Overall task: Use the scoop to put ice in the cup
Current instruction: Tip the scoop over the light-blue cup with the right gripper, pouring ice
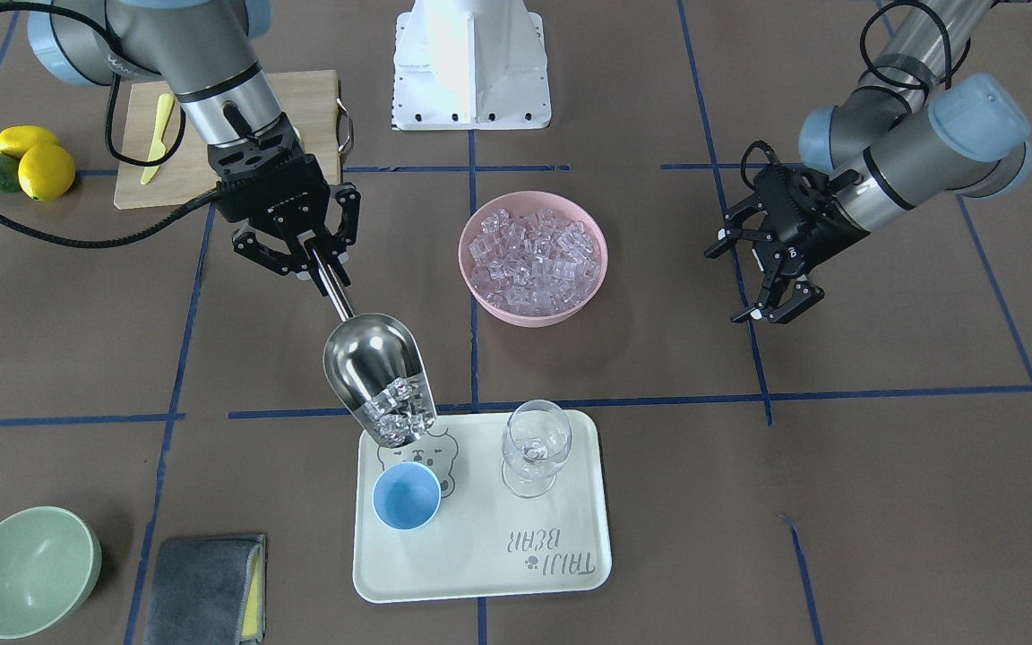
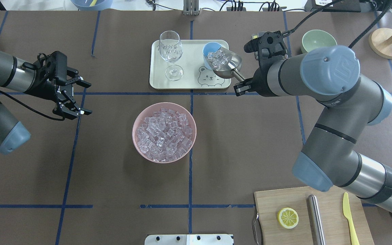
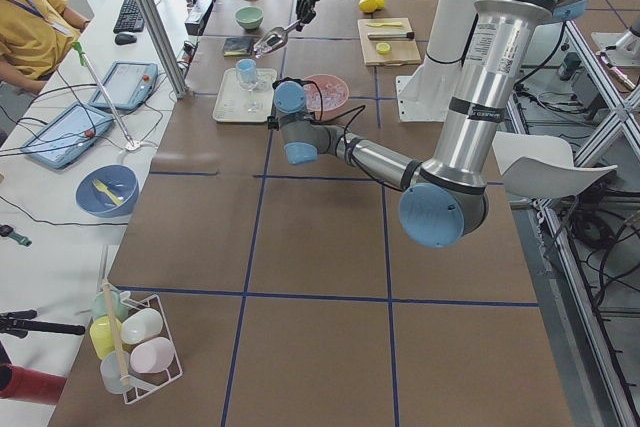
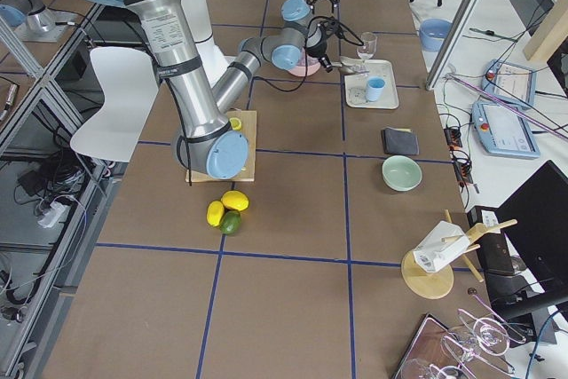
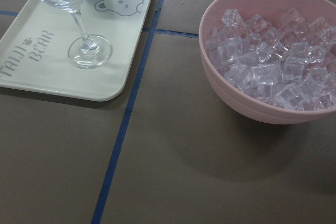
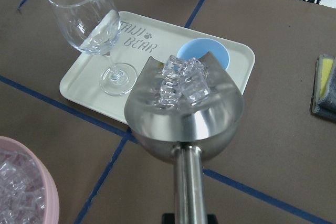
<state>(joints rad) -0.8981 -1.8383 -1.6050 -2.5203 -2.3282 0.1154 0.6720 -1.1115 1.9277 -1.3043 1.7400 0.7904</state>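
Over the tray (image 1: 480,573) on the worktop (image 1: 641,305), the right gripper (image 1: 305,260) clamped the scoop (image 1: 373,367) by its rod handle. Ice (image 1: 398,417) sat at its lowered lip, just above the cup (image 1: 406,495). The overhead view hid most of the cup behind the scoop, while the front view showed it whole. The left gripper (image 1: 740,282) hung wide open, well apart.
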